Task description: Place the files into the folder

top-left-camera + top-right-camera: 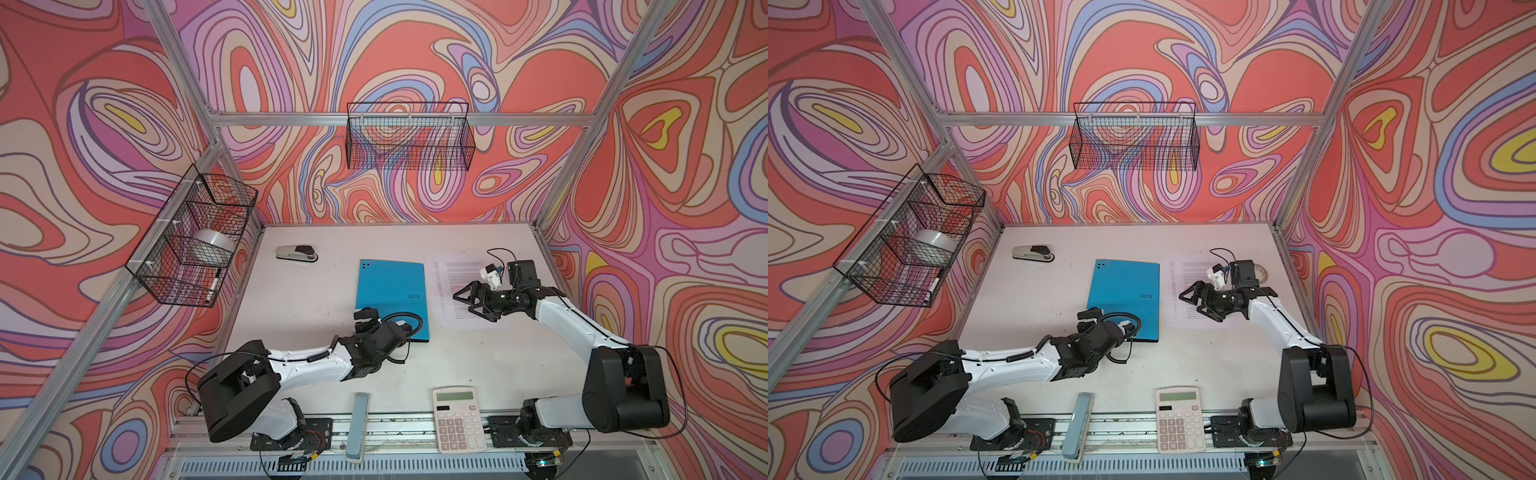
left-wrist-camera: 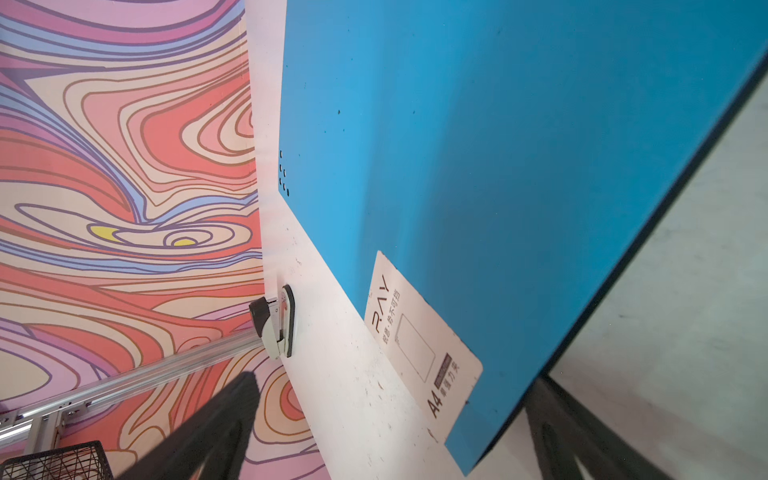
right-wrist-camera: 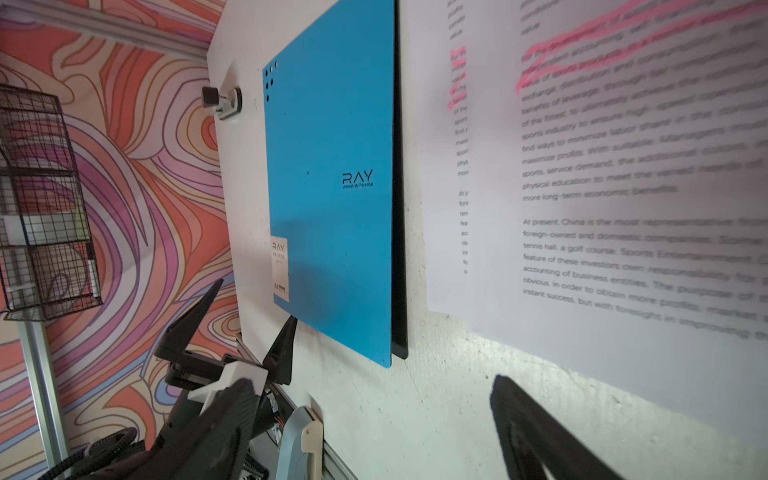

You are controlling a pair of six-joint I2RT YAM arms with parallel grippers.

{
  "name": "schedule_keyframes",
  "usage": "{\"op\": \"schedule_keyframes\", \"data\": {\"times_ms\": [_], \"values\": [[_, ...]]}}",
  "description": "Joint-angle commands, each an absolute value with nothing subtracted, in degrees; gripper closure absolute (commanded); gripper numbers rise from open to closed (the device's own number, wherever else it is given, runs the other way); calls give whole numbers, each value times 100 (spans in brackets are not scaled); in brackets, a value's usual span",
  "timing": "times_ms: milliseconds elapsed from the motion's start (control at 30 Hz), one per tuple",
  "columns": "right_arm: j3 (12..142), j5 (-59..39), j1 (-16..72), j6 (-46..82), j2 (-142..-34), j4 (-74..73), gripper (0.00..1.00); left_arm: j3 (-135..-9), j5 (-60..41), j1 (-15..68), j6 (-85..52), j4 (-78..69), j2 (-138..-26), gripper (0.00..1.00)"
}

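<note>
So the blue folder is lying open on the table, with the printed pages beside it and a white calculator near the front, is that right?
Not quite. The blue folder is closed: both top views show its blue cover facing up with the RAY mark on it. The rest holds: the printed pages lie beside it and the white calculator sits near the front.

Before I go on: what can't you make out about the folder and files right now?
Inside of the folder: closed cover hides it, every view.
Its near corner: left arm covers it in both top views.
How many files: too thin to tell; text blurred and cut by the frame in the right wrist view.
</note>
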State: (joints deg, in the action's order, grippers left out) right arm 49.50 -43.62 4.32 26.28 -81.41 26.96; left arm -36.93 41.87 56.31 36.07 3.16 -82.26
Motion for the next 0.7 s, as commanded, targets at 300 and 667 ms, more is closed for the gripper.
{"op": "schedule_keyframes", "data": {"times_ms": [300,667], "values": [[5108,-4478,1363,2719,-9180,2113,9,-3666,4346,5643,3464,210,-8095,0],[5167,-4570,1763,3034,-9826,1453,10,-3804,4345,5643,3379,377,-8092,0]]}}
